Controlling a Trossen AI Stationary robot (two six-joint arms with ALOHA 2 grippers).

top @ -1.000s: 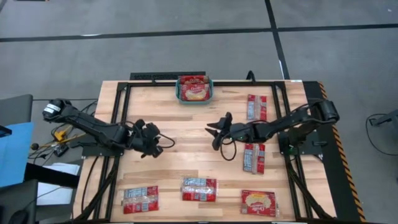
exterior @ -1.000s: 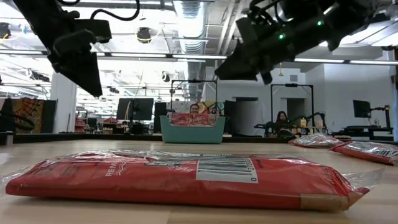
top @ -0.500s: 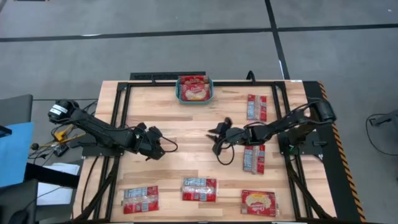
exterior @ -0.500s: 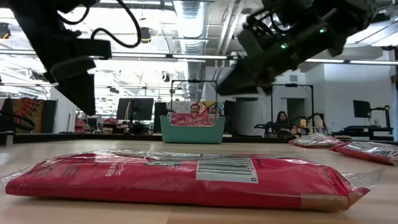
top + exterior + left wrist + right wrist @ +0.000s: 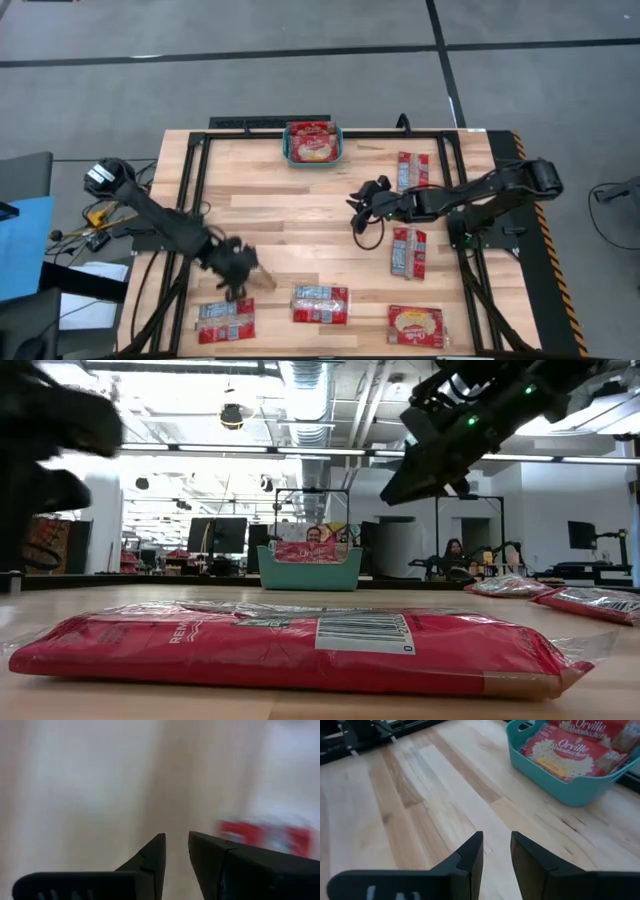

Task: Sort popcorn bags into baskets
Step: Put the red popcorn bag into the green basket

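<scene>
A: Packet position? Left gripper (image 5: 240, 281) hangs just over the near-left popcorn bag (image 5: 225, 320), empty, fingers parted a sliver. Bag sits just nearward, long axis crosswise.

B: Right gripper (image 5: 358, 207)?

A: Mid-table, empty, narrow gap between fingers. Orville Redenbacher's packet (image 5: 409, 252) beside it, lengthwise. Left looks nearer a pick.

B: Materials?

A: Glossy crinkled red film, flat. Teal plastic basket (image 5: 287, 151) far beyond, rounded corners, packets inside.

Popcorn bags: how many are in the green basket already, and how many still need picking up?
The teal basket holds at least two popcorn bags. Neither gripper holds one: the left gripper is by the near-left bag, the right gripper mid-table. Five bags lie on the table.
</scene>
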